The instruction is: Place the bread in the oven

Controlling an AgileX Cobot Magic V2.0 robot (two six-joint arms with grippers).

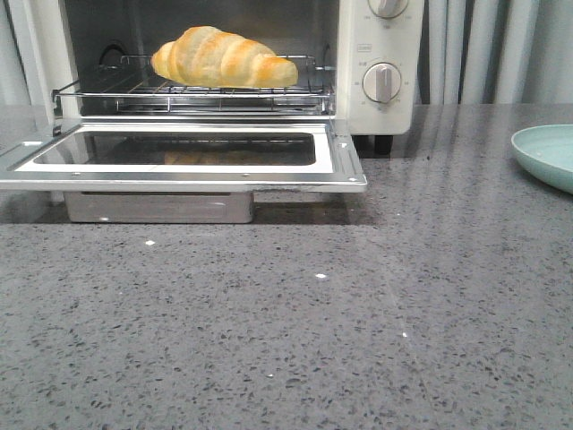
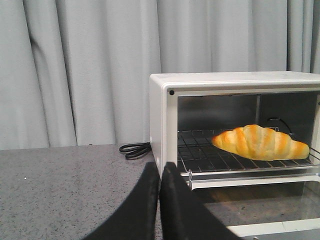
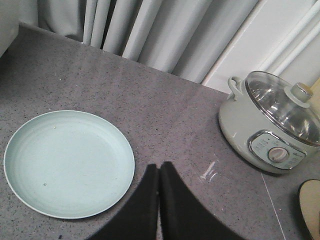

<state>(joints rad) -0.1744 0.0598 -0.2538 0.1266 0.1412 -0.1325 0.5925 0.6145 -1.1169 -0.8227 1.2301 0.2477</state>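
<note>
The bread (image 1: 224, 58), a golden croissant-shaped roll, lies on the wire rack (image 1: 134, 97) inside the cream-white oven (image 1: 376, 45). The oven's glass door (image 1: 340, 161) hangs open, flat over the counter. The left wrist view shows the bread (image 2: 260, 142) on the rack and the oven (image 2: 162, 120) from its left side. My left gripper (image 2: 160, 170) is shut and empty, off the oven's left front corner. My right gripper (image 3: 159, 170) is shut and empty above the counter beside the plate. Neither gripper shows in the front view.
A pale green plate (image 1: 548, 154) lies at the right of the counter, bare in the right wrist view (image 3: 67, 162). A rice cooker (image 3: 270, 130) with a glass lid stands beyond it. A black cord (image 2: 135, 149) coils behind the oven's left side. Grey curtains hang behind.
</note>
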